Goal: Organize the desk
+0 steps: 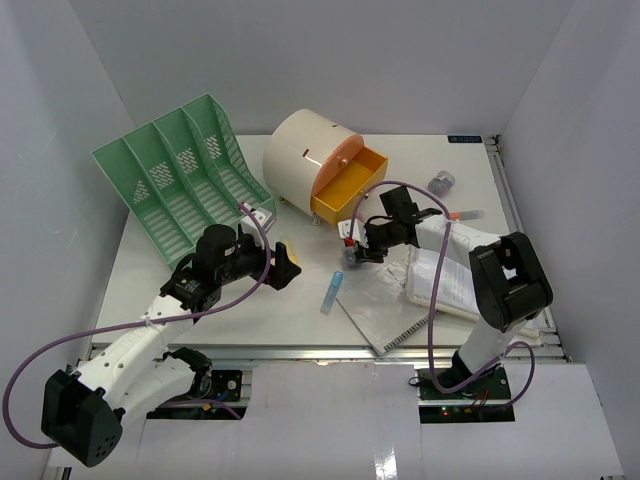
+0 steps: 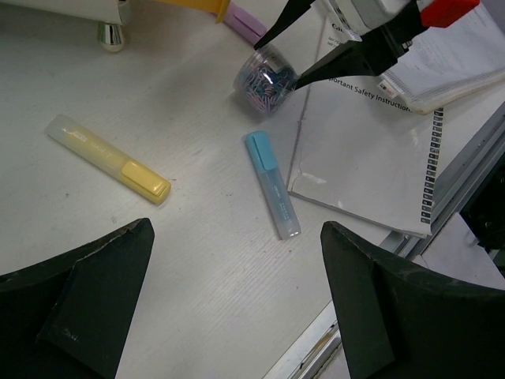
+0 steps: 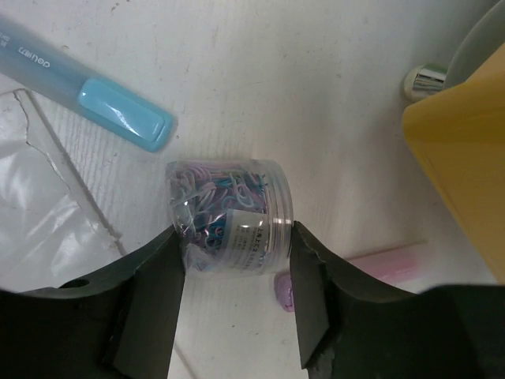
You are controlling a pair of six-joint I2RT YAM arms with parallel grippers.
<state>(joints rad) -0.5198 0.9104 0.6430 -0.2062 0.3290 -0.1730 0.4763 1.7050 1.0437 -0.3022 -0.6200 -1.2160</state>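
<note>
Plastic and see-through, the paper clip jar (image 3: pixel 229 213) is full of little coloured clips. It looks to be resting on the white table (image 3: pixel 276 79), right between the two fingers of the right gripper (image 3: pixel 237 260). Both black fingers press on its sides, so the right gripper is clamped on the jar. I think the step now is picking up the jar to put it away. The open yellow drawer (image 3: pixel 461 150) is just off to one side of this gripper, with a pink pen (image 3: pixel 387 264) lying between them. Next, the gripper should hold tight, lift the jar straight up, and carry it over the drawer's edge without bumping it. The jar is round and smooth, so it might slip. The left gripper (image 2: pixel 237 300) hangs wide apart and holds nothing. A yellow pen (image 2: pixel 106 158) and a blue pen (image 2: pixel 272 185) lie on the table below it.
</note>
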